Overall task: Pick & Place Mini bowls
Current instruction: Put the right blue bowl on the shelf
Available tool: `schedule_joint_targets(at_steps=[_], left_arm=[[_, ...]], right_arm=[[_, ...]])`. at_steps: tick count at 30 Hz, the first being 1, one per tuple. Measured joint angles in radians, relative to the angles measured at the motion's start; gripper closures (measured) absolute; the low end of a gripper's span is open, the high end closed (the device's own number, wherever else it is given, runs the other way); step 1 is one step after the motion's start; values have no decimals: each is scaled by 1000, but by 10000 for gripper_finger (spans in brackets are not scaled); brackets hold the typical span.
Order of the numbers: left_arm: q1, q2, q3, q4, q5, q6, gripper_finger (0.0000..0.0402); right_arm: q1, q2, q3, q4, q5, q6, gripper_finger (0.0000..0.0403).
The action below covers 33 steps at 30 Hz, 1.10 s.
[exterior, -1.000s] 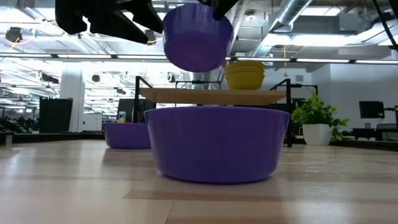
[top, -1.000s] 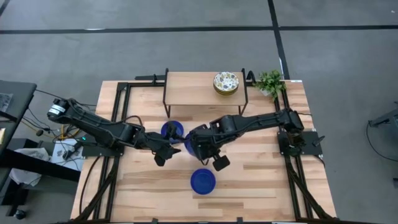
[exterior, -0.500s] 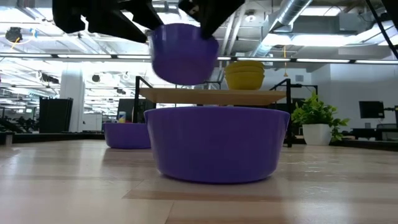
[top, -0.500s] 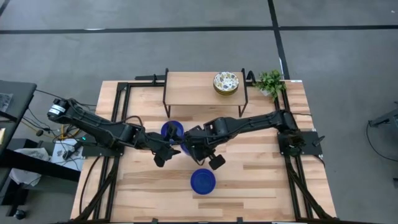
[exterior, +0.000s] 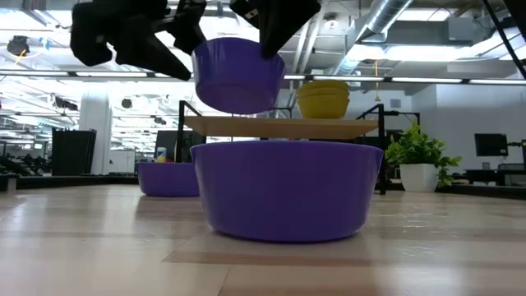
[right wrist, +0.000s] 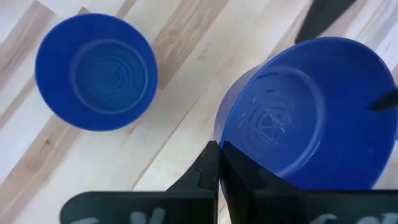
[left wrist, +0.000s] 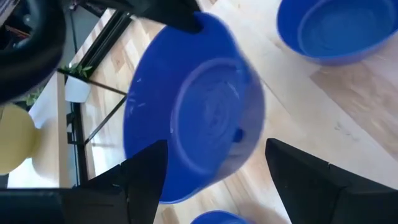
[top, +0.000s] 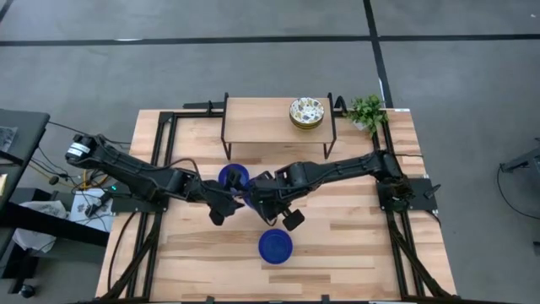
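Above the counter (top: 354,236) in the high view, the right end effector (top: 256,199) is clamped on a blue mini bowl (top: 251,200). Low view: that bowl (exterior: 237,74) hangs airborne. Left wrist view: the left end effector (left wrist: 211,180) stands apart beneath it.

Hidden and cut-off parts around the lifted blue bowl

From above, the held blue bowl (top: 253,199) was almost wholly covered by the right gripper (top: 260,198) and the left gripper (top: 229,202), so the contact between them could not be told. In the low view both grippers ran off the upper edge, and the near blue bowl (exterior: 287,189) hid much of the space under the raised shelf. The stacked floral bowls (top: 307,111) were too small to count. The held bowl's rim was blurred in the left wrist view and cut off in the right wrist view.
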Motion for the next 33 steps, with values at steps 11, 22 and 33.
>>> schedule_joint_targets(at_steps=[11, 22, 33], left_arm=[[49, 30, 0, 12, 81, 0, 179], [48, 35, -3, 8, 95, 2, 281], [47, 79, -3, 2, 178, -63, 392]], right_arm=[[4, 0, 0, 10, 48, -5, 403], [7, 43, 4, 0, 53, -25, 403], [15, 67, 24, -21, 103, -15, 402]])
